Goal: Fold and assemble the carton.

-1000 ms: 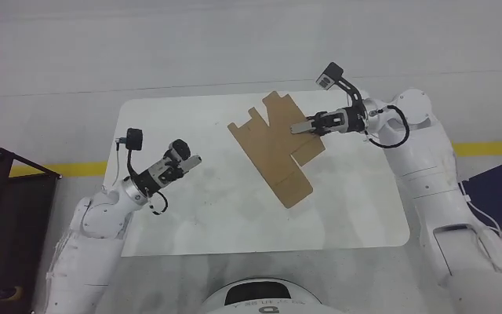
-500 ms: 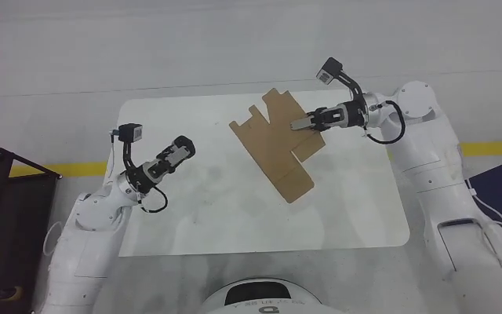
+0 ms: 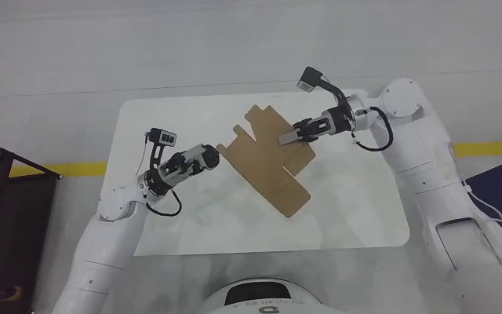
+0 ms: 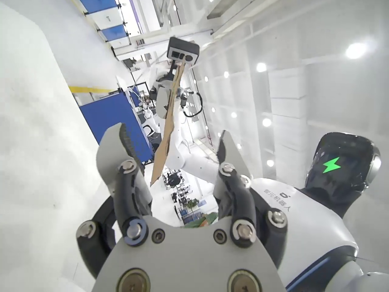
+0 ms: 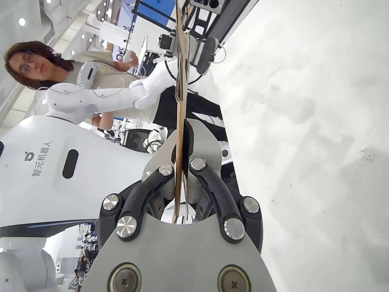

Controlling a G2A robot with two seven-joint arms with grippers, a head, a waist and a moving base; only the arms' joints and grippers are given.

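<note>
Carton [image 3: 271,161]: a flat, unopened blank of brown corrugated board with notched flaps, lying slantwise over the middle of the matt white table [image 3: 353,212]. My right gripper [image 5: 182,141] is clamped on one thin edge and seems to hold that side raised. My left gripper [image 4: 171,141] gapes wide, empty, just beside the opposite flap. Step in hand: gaining a second hold. The next move calls for squaring up my left gripper with the flap's edge.

Flat brown carton [image 3: 271,161] (unfolded, flaps notched) held above the table [image 3: 196,228].
</note>
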